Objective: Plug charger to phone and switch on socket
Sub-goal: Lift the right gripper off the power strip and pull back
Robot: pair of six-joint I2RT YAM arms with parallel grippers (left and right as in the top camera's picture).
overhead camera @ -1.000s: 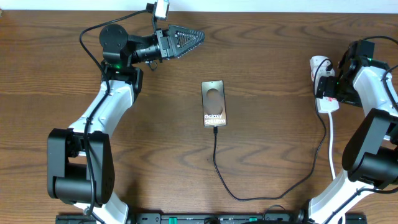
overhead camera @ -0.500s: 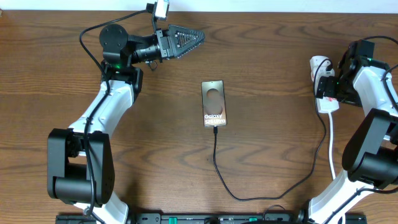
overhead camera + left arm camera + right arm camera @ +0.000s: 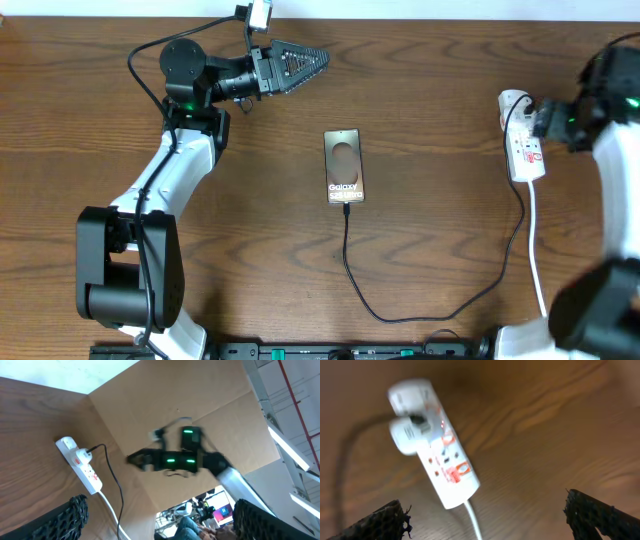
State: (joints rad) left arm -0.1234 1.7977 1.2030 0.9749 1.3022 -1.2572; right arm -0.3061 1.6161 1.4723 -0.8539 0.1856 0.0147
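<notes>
Though the right arm shows blurred from overhead, its wrist view is clear enough: the right gripper has its fingers spread wide, holding nothing. On the table the left arm reaches to the far edge, and the left gripper points sideways, its fingers also spread wide and empty.

The socket lies just beside the right fingers, and in that wrist view it sits ahead of them, in the gap between the two. It is well apart from the left fingers. The phone lies flat between the two grippers, well apart from both pairs of fingers, screen up. The charger meets the phone's near end, loops toward the right fingers' side and climbs to the socket.
</notes>
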